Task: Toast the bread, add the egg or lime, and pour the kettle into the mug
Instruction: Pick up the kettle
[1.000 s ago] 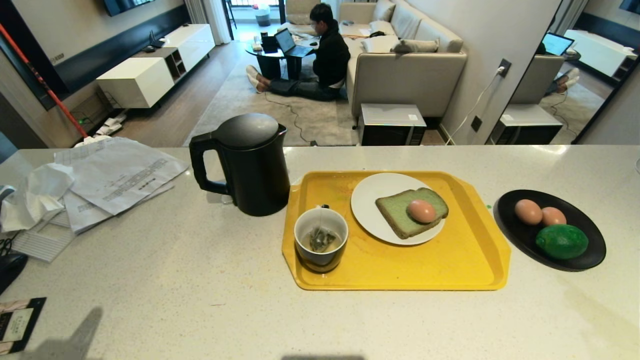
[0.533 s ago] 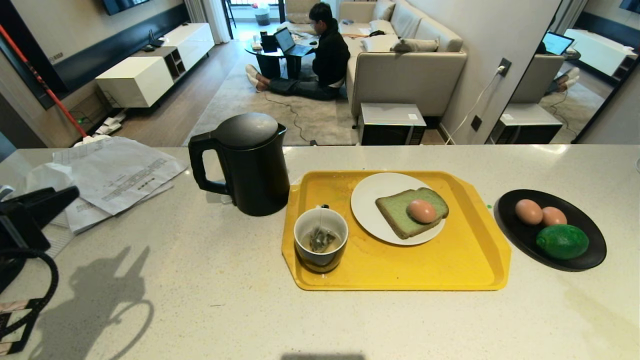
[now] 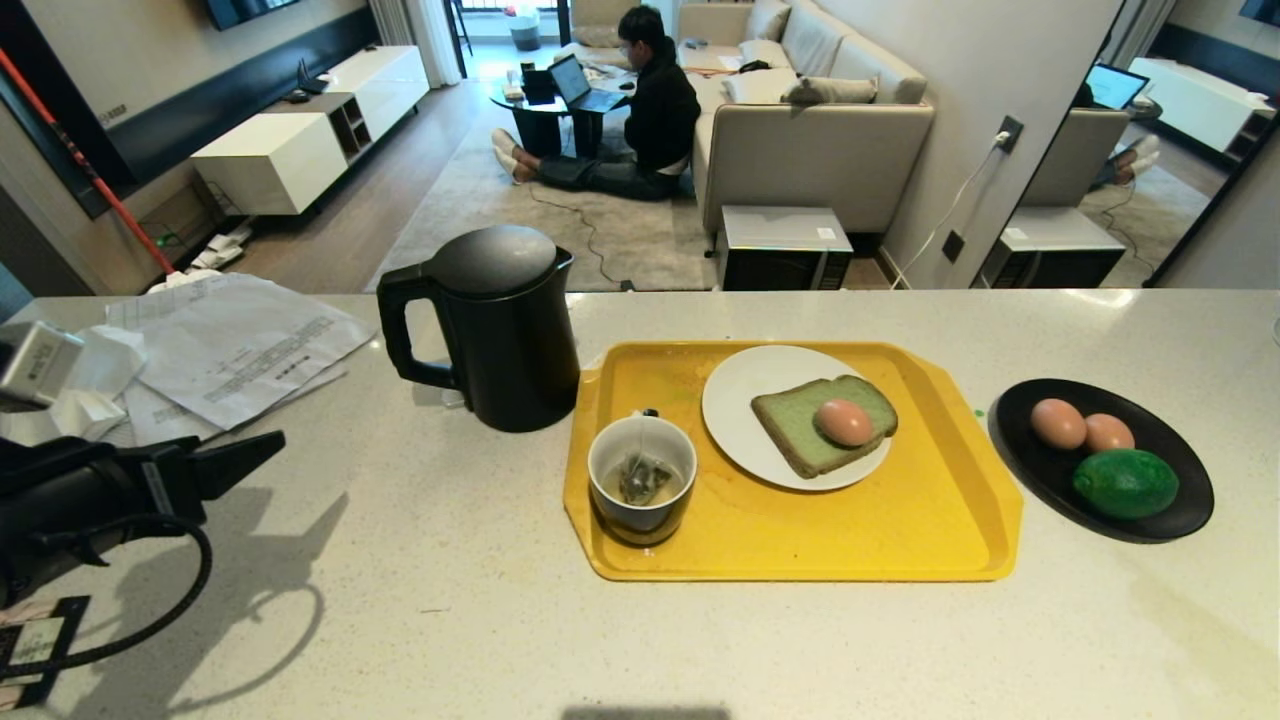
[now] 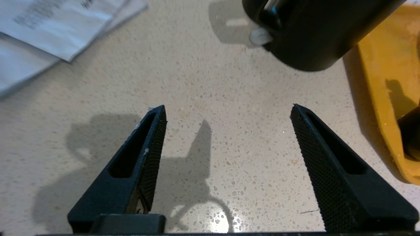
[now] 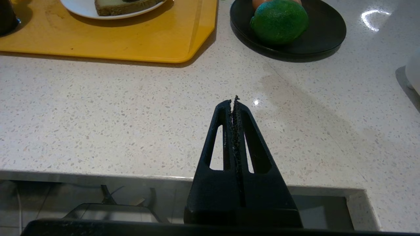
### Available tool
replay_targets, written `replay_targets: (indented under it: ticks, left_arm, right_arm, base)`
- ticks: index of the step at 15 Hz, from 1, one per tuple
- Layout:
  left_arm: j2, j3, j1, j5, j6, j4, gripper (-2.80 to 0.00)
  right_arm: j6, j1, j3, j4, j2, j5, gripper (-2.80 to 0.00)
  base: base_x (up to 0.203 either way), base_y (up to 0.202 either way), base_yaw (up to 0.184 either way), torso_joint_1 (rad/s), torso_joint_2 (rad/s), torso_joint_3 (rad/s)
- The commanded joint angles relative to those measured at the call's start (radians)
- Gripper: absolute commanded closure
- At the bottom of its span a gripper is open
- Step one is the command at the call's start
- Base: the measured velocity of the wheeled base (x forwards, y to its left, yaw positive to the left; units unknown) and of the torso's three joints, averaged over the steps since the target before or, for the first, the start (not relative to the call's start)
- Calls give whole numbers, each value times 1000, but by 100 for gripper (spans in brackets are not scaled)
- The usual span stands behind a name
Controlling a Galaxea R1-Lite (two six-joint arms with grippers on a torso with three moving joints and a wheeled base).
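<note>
The kettle (image 3: 495, 325), matte black with a domed lid and its loop handle facing the robot's left, stands upright on the table (image 3: 400, 600) just beside the left rim of the yellow tray (image 3: 800, 545), apparently not touching it. The left gripper (image 4: 228, 113) hovers over bare table left of the kettle, fingers spread wide and empty, papers (image 3: 230, 345) beyond. The right gripper (image 5: 235, 100), pressed together, sits at the table's near edge.

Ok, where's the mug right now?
In the head view the mug stands on the yellow tray's near-left corner, between the kettle and the white plate.
</note>
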Motion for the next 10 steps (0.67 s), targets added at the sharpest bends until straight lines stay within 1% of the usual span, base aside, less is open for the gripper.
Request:
replay_targets:
  ticks: [1, 2, 5, 6, 7, 8, 9, 10]
  left_arm:
    - [145, -33, 3, -11, -8, -8, -280]
    - [195, -60, 2, -11, 1, -16, -280]
    - [329, -124, -9, -11, 86, -116, -280]
    - [380, -148, -44, -2, 98, -176, -280]
    - [411, -165, -76, 16, 104, -281, -280]
    - [428, -173, -122, 32, 107, -364, -280]
    - [438, -169, -168, 42, 106, -411, -280]
    - [440, -140, -201, 59, 98, -429, -280]
  right_arm:
    - [-1, 0, 0, -1, 1, 0, 0]
    - [0, 0, 1, -1, 1, 0, 0]
    - [0, 0, 0, -1, 1, 0, 0]
    - [0, 0, 0, -1, 1, 0, 0]
    - [-1, 0, 2, -1, 1, 0, 0]
    - [0, 0, 2, -1, 1, 0, 0]
    - [-1, 0, 1, -1, 1, 0, 0]
    - [0, 0, 0, -1, 1, 0, 0]
  base:
    - [0, 0, 0, 0, 0, 0]
    - [0, 0, 0, 0, 0, 0]
    - [0, 0, 0, 0, 0, 0]
    - [0, 0, 0, 0, 0, 0]
    - [0, 0, 0, 0, 0, 0]
    - [0, 0, 0, 0, 0, 0]
    - [0, 0, 0, 0, 0, 0]
    - [0, 0, 0, 0, 0, 0]
